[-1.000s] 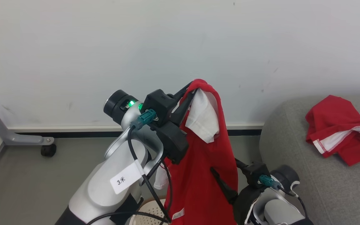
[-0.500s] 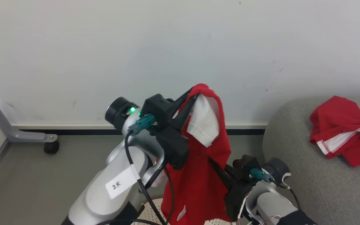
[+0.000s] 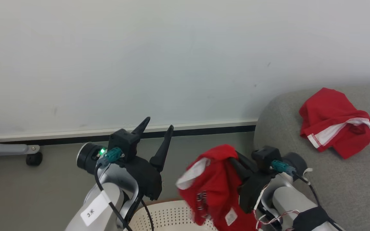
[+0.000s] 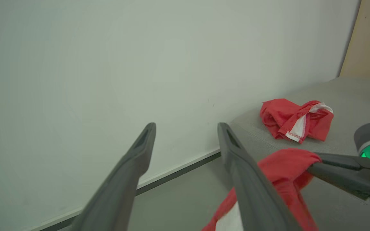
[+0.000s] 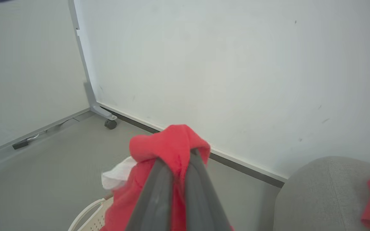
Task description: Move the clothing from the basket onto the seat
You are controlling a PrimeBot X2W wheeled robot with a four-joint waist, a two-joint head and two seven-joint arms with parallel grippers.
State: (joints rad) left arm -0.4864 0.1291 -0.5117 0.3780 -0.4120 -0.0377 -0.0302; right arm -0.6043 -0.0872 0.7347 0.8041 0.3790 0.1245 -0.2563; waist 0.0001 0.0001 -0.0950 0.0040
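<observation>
My right gripper [image 3: 236, 159] is pinched almost shut on the top fold of a red garment [image 3: 215, 184]. The cloth bunches over the fingers and hangs straight down, long axis vertical, its lower end passing out of view above the basket. The seat [image 3: 303, 183], the largest thing here, lies to my right with its rounded edge just beside my right forearm, so this arm is much the nearer to it. The cushion is bare between that rounded edge and a second red garment [image 3: 334, 126] lying toward the seat's back, and I judge that stretch the room to drop into. The basket [image 3: 169, 216] sits low between my arms, its rim under the hanging cloth, so the cloth would need to rise above both the rim and the seat's edge before any swing right. My left gripper [image 3: 159, 123] stands wide open and empty, fingers pointing up toward the wall [image 3: 172, 48], apart from the cloth.
</observation>
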